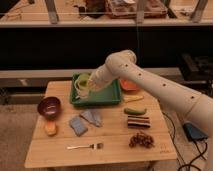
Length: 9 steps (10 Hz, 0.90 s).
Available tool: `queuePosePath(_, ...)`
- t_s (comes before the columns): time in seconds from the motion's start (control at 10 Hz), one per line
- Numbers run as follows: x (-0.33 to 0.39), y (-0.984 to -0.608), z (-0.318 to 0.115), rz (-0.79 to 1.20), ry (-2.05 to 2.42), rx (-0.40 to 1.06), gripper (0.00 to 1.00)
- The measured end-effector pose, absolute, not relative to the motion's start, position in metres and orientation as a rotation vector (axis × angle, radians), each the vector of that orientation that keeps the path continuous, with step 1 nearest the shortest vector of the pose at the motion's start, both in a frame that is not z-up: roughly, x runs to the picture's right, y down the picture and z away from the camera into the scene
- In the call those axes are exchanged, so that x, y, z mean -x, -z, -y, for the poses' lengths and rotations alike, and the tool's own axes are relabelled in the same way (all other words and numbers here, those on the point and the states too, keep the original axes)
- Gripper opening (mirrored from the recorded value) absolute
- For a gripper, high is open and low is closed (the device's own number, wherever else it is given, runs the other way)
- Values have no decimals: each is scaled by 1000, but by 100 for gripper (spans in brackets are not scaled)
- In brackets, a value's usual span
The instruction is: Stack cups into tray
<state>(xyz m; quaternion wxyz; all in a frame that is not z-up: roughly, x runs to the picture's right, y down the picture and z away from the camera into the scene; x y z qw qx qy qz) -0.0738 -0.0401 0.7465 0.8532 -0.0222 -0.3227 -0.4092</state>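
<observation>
The wooden desk [110, 150] carries everything, and the robot's white arm [150, 82] reaches in from the right across its far side. The dark green tray [107, 95] sits at the back of the desk, with the orange bowl [129, 85] just beside its right end and partly hidden by the arm. The maroon bowl [49, 106] stands well apart at the left edge.

The green cup [82, 86] is over the left part of the tray, right up against the claw [90, 85], and looks slightly tilted. The claw is at the tray's left half too. I cannot tell how far open it is, or whether it grips the cup or merely sits against it. No second cup shows in the tray (one could be hidden beneath the first).

The step in hand appears to be setting the cup into the tray. To do it well, level the cup first, lower it straight down until the base meets the tray floor or nests in any cup below, and let go only then. Keep clear of the near rim – a cup caught on it would tip out toward the grey cloths [85, 121]. The fork [86, 146] near the front edge is out of the way.
</observation>
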Motion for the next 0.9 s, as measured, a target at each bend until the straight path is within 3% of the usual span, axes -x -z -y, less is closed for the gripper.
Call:
queuePosePath(0.2,84,-772,58,640,854,73,10)
queuePosePath(0.3,89,-786,59,631,851,93,20)
queuePosePath(0.7,91,-861,12,646,823,161,64)
queuePosePath(0.9,96,-883,-7,666,834,171,78)
